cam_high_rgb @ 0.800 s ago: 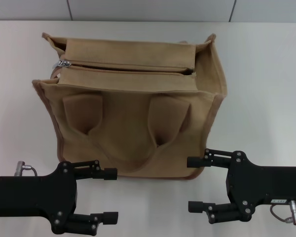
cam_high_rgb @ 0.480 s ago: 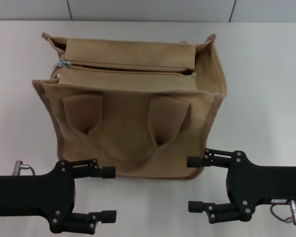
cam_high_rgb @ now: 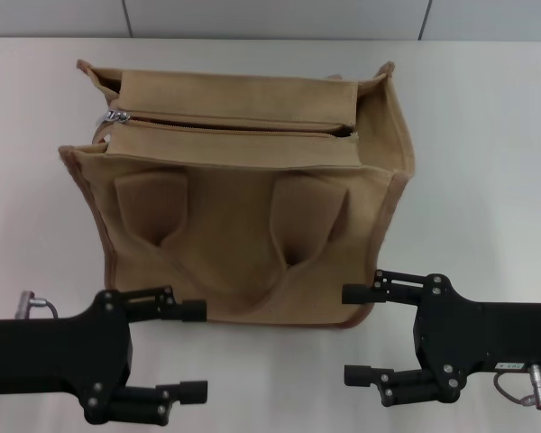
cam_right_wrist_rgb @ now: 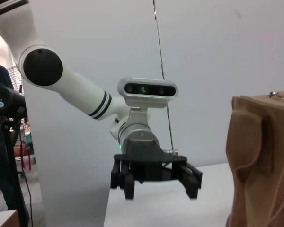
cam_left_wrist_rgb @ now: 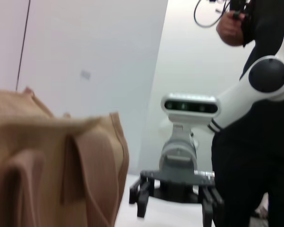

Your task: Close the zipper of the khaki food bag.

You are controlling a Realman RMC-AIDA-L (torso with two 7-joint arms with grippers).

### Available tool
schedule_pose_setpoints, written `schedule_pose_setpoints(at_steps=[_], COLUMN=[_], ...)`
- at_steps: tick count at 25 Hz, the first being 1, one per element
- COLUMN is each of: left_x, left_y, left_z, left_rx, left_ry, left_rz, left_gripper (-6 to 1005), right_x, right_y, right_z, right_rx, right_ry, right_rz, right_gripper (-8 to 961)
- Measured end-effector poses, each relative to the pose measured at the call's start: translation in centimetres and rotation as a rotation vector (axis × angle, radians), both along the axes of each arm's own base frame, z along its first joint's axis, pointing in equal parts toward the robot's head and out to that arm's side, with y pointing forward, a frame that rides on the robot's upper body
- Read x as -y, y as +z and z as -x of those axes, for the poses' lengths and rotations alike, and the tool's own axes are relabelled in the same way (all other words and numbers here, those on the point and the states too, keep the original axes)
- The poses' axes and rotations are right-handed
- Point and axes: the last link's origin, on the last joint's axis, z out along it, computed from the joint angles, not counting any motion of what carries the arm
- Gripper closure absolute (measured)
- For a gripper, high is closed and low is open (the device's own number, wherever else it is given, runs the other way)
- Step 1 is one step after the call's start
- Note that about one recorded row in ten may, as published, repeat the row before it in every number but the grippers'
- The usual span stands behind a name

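Head view shows the khaki food bag (cam_high_rgb: pixel 243 194) standing on the white surface (cam_high_rgb: pixel 487 162), beyond the fingers of both arms, with its near wall and one looped handle facing the robot. The zipper (cam_high_rgb: pixel 230 124) runs across the top panel and is open along its length, a dark slit between the two tapes. Its silver pull (cam_high_rgb: pixel 115 115) sits at the end on the robot's left, well beyond the left gripper (cam_high_rgb: pixel 194 352) and far across from the right gripper (cam_high_rgb: pixel 356 336).

Both sets of fingers are spread wide and hold nothing. The left fingers point toward the right ones, and the reverse, with the bag's lower edge just beyond the gap between them. The right wrist view confirms the left fingers' open spread, and the left wrist view does the same for the right fingers.

Several risks follow, as I judge them. The pull is small and lies flat against the tape, so wide fingers could close on canvas instead of metal, or slip off the tab. The bag is soft and unweighted; tugging the pull toward the right end would likely drag or tip the whole bag unless the other fingers pin the fabric near the left end. The drooping handle could also snag fingers reaching over the near wall toward the top panel.
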Motion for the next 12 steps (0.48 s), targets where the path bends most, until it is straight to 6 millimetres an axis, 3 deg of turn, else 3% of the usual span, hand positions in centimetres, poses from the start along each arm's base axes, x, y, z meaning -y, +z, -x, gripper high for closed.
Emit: schedule_pose_setpoints(at_steps=[4, 12], left_x=[-0.1, -1.3], left_y=[0.8, 2.5], left_z=[-0.8, -2.9], left_rx=[0.087, 0.388], left_ry=[-0.032, -0.003], left_rz=[-0.079, -0.519], left_gripper=[204, 204], right_x=[-0.1, -0.1], right_y=[0.0, 0.1], right_z=[0.0, 0.0], right_rx=[-0.002, -0.003], right_ry=[-0.003, -0.004], right_rz=[-0.004, -0.007], right_gripper=[151, 151])
